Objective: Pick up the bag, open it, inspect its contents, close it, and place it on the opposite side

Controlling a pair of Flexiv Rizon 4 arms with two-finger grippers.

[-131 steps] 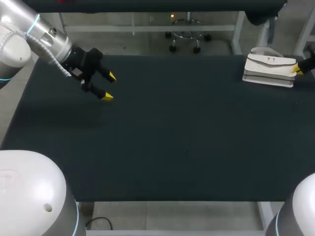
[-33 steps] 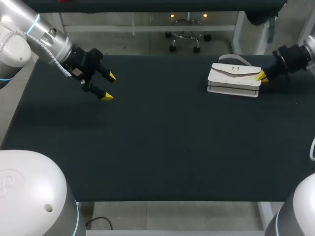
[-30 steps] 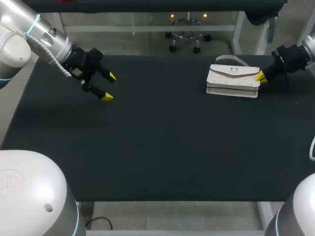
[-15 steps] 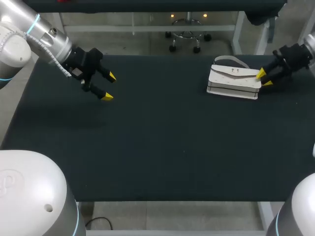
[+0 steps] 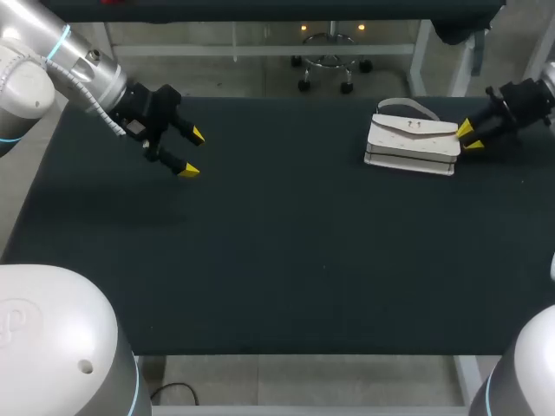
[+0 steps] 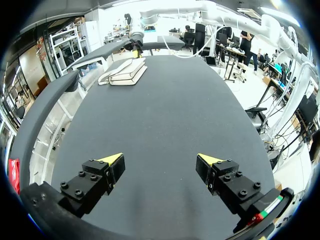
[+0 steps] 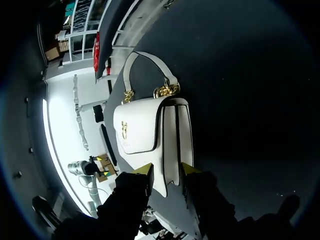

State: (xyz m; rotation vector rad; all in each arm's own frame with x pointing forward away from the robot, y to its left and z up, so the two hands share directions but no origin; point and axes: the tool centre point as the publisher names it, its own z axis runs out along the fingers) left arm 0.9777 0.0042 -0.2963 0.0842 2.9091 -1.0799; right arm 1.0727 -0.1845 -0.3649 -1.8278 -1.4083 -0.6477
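**Concealed or uncertain.** The white leather handbag with a front flap and gold fittings (image 5: 410,143) lies flat with its flap down, so its interior and underside cannot be seen. In the right wrist view the bag's end sits between the right arm's yellow fingertips (image 7: 145,170). Whether either tip touches the bag cannot be settled. The right arm (image 5: 520,102) is cut off by the right side of the head view, and only its black gripper with yellow fingertips and a bit of its silver wrist show. White rounded arm housings (image 5: 52,342) mask both near corners of the dark tabletop (image 5: 303,260).

**Jaws.** The right jaws are released, tips apart, at the bag's right end. The left jaws are released and spread wide, grasping nothing. They hang over the far left of the tabletop at the end of the silver left arm (image 5: 78,69).

**Position and room.** The handbag lies at the far right of the tabletop, close to the far edge. Its white strap handle (image 5: 406,106) loops toward that edge. The bag and the left jaws are well apart, with unbroken dark surface running between them. The right jaws stand against the bag's right end, and its other sides are unobstructed.
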